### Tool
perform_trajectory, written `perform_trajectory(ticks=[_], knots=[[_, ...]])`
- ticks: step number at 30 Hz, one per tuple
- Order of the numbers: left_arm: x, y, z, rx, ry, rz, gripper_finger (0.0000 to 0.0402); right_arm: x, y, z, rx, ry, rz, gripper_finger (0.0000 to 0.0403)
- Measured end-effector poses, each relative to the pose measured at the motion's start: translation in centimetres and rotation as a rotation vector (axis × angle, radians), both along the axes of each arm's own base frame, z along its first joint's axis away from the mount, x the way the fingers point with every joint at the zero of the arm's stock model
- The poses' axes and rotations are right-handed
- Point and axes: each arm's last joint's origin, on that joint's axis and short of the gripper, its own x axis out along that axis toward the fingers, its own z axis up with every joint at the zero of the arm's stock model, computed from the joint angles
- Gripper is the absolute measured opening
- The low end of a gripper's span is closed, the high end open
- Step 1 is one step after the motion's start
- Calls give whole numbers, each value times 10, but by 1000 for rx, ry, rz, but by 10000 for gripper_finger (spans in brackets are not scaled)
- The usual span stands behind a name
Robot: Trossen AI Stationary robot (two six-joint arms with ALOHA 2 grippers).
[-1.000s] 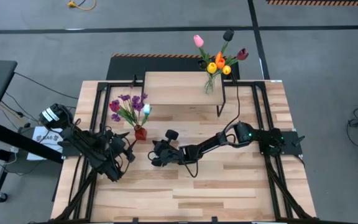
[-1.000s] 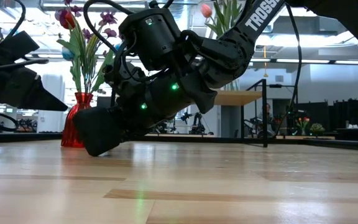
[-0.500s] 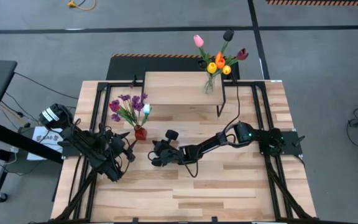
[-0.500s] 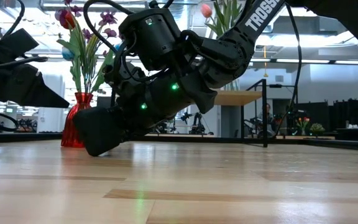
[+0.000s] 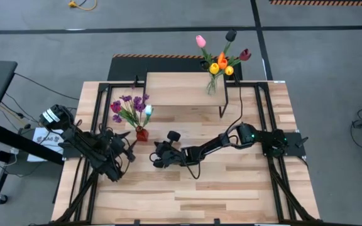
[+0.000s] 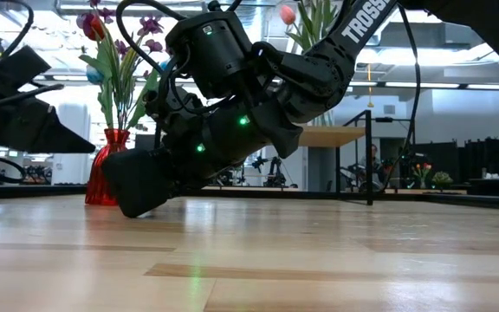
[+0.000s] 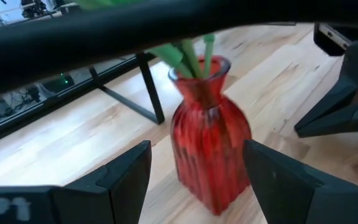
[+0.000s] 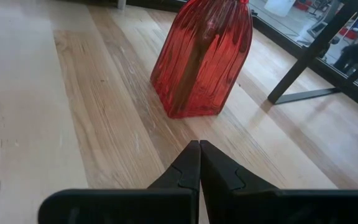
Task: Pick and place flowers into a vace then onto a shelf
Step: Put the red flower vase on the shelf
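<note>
Presently, from left to right, on the pale plank-topped bench (image 5: 231,194):

Left claw (image 5: 131,152), dark, two-fingered, at the bench's left side, low over the planks. Its fingers (image 7: 126,171) stand wide apart and hold nothing; in the left wrist view the red vase shows between them, a little beyond their tips.

Ribbed red glass vase (image 5: 142,134), narrow at the neck, standing upright on the bench just in front of the shelf's left end. It holds green-stemmed purple sprigs with a dark pink tulip and a light blue tulip (image 5: 131,107). In the low view the same vase (image 6: 106,169) shows at the left, behind the right arm.

Right claw (image 5: 156,156), dark, at the middle of the bench, tip lowered close to the planks and aimed at the red vase, near it but not touching. Its fingers (image 8: 199,163) are pressed together with nothing between them.

Small raised shelf of light wood on thin black legs (image 5: 175,90), at the back of the bench.

Clear glass vase (image 5: 212,84), upright on the shelf's right end, holding tulips in pink, yellow, orange, dark maroon and one near-black bloom (image 5: 222,56).
</note>
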Motion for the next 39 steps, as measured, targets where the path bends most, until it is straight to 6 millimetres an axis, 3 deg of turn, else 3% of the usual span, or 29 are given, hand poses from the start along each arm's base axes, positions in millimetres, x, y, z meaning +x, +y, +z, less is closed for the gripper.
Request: perform_trajectory(ticks=[15,39], knots=[[-9,-3,3,-11,-103,-71,229,0,0,0,-1,2,-1,0],[21,12,7,-29,-99,79,229,0,0,-1,0,5,0,0]])
